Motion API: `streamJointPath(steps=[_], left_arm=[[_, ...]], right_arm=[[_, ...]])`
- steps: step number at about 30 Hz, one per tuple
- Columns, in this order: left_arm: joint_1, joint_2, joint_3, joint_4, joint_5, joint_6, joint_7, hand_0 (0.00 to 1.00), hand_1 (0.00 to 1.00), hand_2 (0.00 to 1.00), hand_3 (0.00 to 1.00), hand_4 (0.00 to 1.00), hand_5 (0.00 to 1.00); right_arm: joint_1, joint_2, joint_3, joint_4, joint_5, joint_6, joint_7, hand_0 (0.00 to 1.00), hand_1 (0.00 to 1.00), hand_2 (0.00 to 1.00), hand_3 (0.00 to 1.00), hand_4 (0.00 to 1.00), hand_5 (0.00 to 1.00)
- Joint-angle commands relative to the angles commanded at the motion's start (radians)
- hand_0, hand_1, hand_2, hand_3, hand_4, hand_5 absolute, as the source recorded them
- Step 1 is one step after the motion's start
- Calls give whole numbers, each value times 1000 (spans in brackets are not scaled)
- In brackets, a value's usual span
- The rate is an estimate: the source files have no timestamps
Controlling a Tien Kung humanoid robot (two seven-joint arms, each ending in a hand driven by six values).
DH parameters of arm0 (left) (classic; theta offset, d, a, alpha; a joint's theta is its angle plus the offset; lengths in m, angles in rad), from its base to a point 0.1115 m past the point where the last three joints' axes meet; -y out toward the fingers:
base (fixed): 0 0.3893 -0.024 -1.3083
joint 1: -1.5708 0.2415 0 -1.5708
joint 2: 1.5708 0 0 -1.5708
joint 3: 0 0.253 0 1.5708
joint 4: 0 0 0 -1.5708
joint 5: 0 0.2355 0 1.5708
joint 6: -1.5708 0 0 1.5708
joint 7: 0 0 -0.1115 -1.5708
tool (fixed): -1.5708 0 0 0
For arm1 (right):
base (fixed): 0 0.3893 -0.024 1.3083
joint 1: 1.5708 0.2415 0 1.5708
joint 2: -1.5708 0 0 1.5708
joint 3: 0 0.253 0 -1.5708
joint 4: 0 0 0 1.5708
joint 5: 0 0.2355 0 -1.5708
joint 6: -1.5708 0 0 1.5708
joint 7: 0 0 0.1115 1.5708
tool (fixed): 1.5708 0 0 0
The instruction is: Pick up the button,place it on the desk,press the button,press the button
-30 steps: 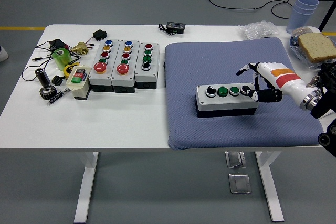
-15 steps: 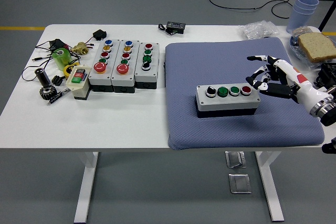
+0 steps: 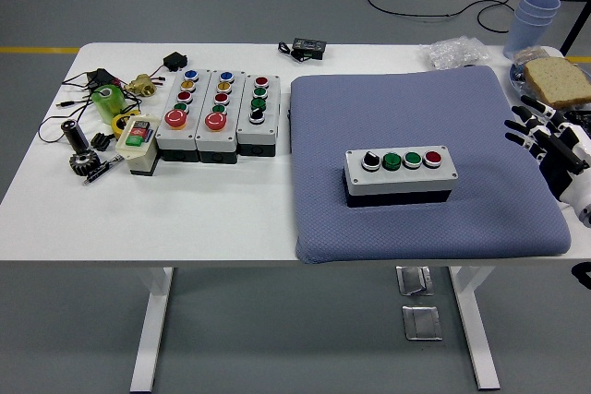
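Button box (image 3: 400, 175): grey lid over black base, long side running left to right, flat on the blue mat (image 3: 425, 117) near its middle.
Controls on lid: one row of four, from left a black-and-white rotary knob (image 3: 369, 161), two green buttons (image 3: 391, 161), one red button (image 3: 433, 159).
Contact: none, nothing touching the box.
Right robot hand (image 3: 545, 136): at the right picture edge over the mat's right border, white and black fingers (image 3: 519, 128) spread apart, holding nothing, well apart from the box.
Left robot hand: out of view.
Surface (image 3: 231, 209): white, on white legs, mat covering its right half.
Left of mat: three more grey control boxes (image 3: 220, 110) side by side with blue, yellow, red and green buttons, touching one another; a small cream switch box (image 3: 138, 140) just beside them.
Far left: green object (image 3: 107, 99), black cables, a dark gear (image 3: 81, 161), small metal parts.
Far edge: black adapter (image 3: 308, 46), clear plastic bag (image 3: 452, 51).
Right corner: stacked pale blue cups (image 3: 536, 16), slice of bread (image 3: 559, 80) on a plate.
Room: grey floor, yellow line at left, cables across the top.
Change since one second ago: robot hand then at the box's right end by the red button, now drawn back to the right edge; box in the same spot.
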Motion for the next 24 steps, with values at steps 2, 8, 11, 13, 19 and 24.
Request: streamJointPath(steps=[2, 8, 11, 13, 19, 24], left_arm=[[-3, 0, 1, 0, -4, 0, 0, 665, 659, 660, 593, 347, 923], [-10, 1, 4, 0, -12, 2, -1, 665, 659, 660, 594, 347, 923], [-14, 1, 6, 0, -12, 1, -1, 665, 659, 660, 594, 347, 923], [-18, 1, 7, 0, -12, 2, -2, 665, 659, 660, 594, 347, 923], [-36, 6, 18, 0, -20, 4, -6, 666, 659, 659, 594, 347, 923], [-43, 7, 15, 0, -24, 3, -5, 666, 659, 659, 594, 347, 923]], right_arm=[[-1, 2, 5, -5, 28, 2, -1, 801, 733, 779, 768, 736, 372], [-1, 4, 21, -12, 39, 16, -12, 785, 710, 764, 756, 731, 375], [0, 4, 29, -12, 37, 22, -17, 785, 710, 764, 756, 731, 375], [-1, 5, 34, -12, 36, 26, -20, 785, 710, 764, 756, 731, 375], [-8, -2, 50, -9, 46, 38, -26, 779, 700, 755, 748, 730, 374], [-5, -6, 60, -1, 46, 52, -33, 758, 681, 737, 732, 730, 375]])
